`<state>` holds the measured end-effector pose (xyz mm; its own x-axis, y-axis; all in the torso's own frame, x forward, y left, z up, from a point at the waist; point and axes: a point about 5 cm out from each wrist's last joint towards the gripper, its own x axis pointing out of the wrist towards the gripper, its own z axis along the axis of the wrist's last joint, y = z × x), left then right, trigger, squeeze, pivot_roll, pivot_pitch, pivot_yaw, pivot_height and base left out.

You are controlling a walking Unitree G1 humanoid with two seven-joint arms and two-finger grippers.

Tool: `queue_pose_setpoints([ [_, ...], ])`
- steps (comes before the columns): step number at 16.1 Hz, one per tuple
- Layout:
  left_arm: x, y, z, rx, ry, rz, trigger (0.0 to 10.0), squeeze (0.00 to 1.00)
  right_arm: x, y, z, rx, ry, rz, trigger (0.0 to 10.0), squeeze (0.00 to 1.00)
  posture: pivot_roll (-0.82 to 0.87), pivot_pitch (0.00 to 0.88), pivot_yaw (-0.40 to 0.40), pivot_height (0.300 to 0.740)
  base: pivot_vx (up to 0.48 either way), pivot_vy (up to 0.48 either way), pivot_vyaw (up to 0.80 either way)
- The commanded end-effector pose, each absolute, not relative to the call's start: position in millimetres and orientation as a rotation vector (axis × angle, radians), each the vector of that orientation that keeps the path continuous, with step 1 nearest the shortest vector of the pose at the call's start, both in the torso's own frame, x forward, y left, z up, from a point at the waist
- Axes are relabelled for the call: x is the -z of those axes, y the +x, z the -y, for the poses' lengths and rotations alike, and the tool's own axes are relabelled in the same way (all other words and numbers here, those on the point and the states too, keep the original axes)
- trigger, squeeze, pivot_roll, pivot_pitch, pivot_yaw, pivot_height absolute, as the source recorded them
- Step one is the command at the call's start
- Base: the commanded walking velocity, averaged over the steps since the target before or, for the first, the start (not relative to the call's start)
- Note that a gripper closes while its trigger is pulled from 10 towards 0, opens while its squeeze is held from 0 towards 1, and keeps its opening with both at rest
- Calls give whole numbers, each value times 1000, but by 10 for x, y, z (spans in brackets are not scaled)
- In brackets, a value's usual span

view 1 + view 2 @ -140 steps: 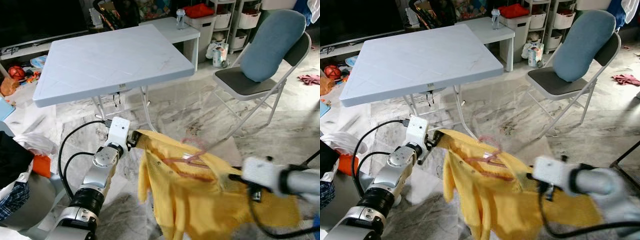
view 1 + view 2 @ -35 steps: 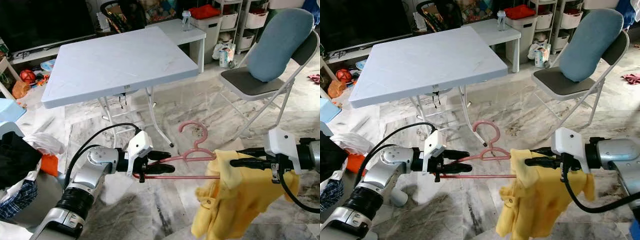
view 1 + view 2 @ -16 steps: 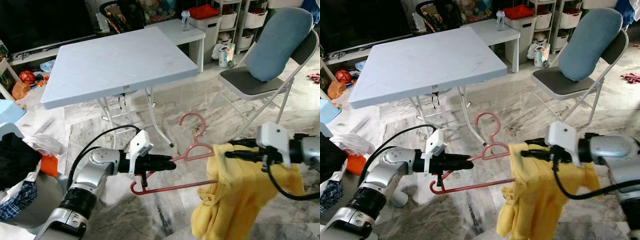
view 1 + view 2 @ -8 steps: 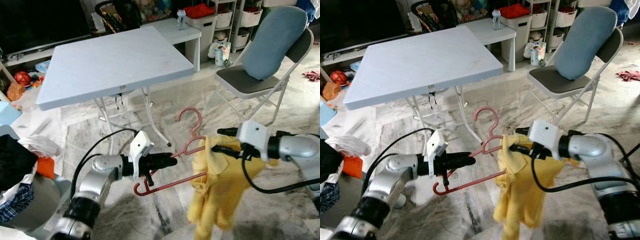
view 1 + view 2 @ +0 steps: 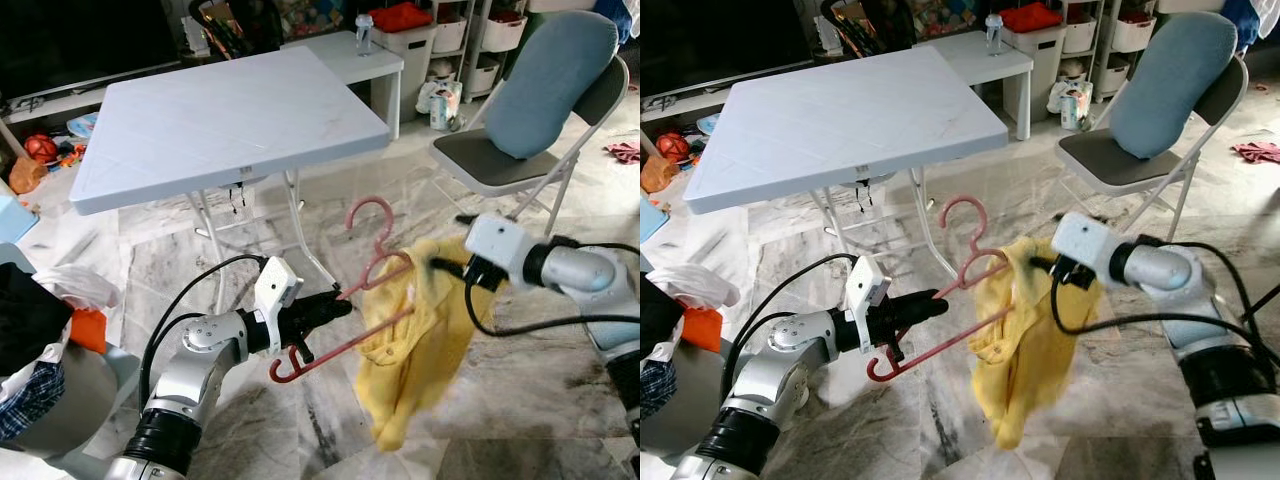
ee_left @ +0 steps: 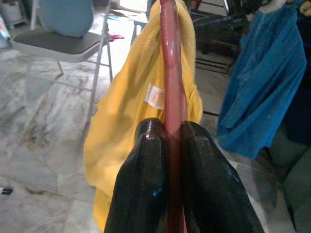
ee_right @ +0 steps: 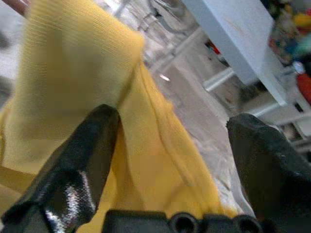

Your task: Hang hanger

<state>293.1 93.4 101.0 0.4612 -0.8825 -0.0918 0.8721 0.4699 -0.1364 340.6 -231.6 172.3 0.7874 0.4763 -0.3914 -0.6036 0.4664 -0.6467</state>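
A pink plastic hanger [image 6: 168, 68] is clamped by its bar between the black fingers of my left gripper [image 5: 335, 303], which is shut on it. It hangs tilted over the floor, its hook [image 5: 366, 207] pointing up. A yellow shirt [image 5: 412, 340] is draped over the hanger's right end and hangs toward the floor, blurred. My right gripper [image 5: 440, 267] is at the shirt's upper edge. In the right wrist view its fingers [image 7: 73, 165] stand wide apart, with the yellow fabric [image 7: 73, 82] just ahead of them.
A white folding table [image 5: 220, 110] stands behind the hanger. To the right is a folding chair [image 5: 490, 160] with a blue cushion. A basket of clothes [image 5: 30, 350] sits at the left edge. A blue garment [image 6: 257, 82] hangs beyond the shirt. The floor is marble.
The hanger has tilted more steeply, with its left end down. The shirt has swung left along it. My right gripper, earlier pinching the shirt's top, now stands open.
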Motion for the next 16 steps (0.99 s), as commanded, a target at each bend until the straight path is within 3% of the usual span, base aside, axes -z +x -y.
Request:
queue_pose_setpoints([
  [1,-1120,2969,-973,1046,-103,-94,0,0,-1752,3415,2373,-629,-840,-173,10000,1000,-138,0,57,740,0,0,0],
  [6,-1120,3045,-1009,974,-121,-90,0,0,-1734,3376,2541,-523,-700,-198,10000,1000,-149,0,69,740,0,0,0],
  [8,-1104,3142,-1057,885,-113,-108,0,0,-1724,3307,2519,-586,-607,-240,10000,1000,-149,0,70,740,0,0,0],
  [12,-1104,3142,-1057,885,-113,-108,0,0,-1724,3307,2519,-586,-607,-240,10000,1000,-149,0,70,740,0,0,0],
  [13,-1133,3168,-1035,879,-122,-95,0,0,-1684,3234,2283,-688,-438,-237,10000,976,-144,0,67,740,0,0,0],
  [14,-1145,3168,-1023,883,-126,-92,0,0,-1668,3215,2194,-713,-383,-229,10000,820,-144,0,67,740,0,0,0],
  [15,-1163,3165,-1015,889,-129,-85,0,0,-1639,3194,2060,-736,-313,-219,10000,0,-143,0,65,740,0,0,0],
  [16,-1176,3171,-1008,886,-131,-78,0,0,-1602,3183,1933,-742,-251,-219,10000,0,-141,0,62,740,0,0,0],
])
